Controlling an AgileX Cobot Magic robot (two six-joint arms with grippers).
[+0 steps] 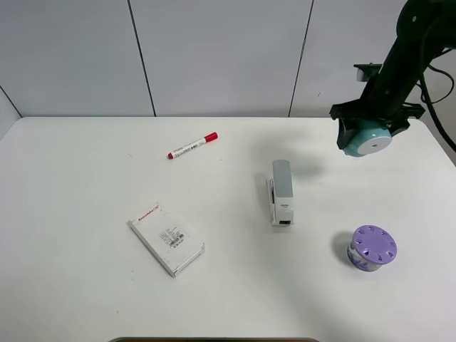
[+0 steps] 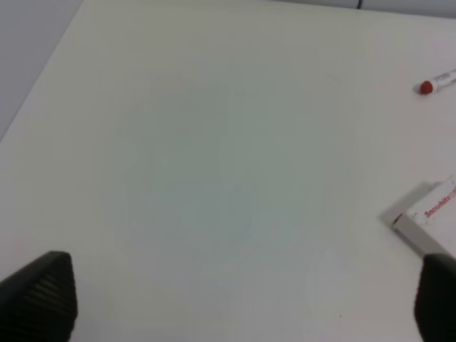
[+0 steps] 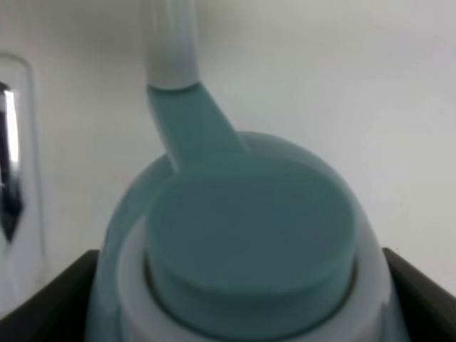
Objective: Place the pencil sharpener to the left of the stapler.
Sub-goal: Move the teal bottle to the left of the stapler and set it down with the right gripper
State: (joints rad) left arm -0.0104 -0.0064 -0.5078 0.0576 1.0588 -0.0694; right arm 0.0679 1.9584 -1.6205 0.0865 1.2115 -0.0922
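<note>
The mint-teal pencil sharpener [image 1: 367, 138] with its white round face hangs above the table at the back right, held by my right gripper [image 1: 369, 122]. In the right wrist view the pencil sharpener [image 3: 249, 235] fills the frame between the dark fingers [image 3: 50, 296], its crank pointing away. The white-and-grey stapler [image 1: 281, 192] lies on the table near the middle, left of and nearer than the sharpener. My left gripper [image 2: 242, 299] is open over bare table; it does not show in the exterior high view.
A red-capped marker [image 1: 192, 146] lies at the back centre-left. A white box with red print [image 1: 166, 239] sits front left, its corner also in the left wrist view as box [image 2: 427, 217]. A purple-lidded round container [image 1: 372, 248] stands front right.
</note>
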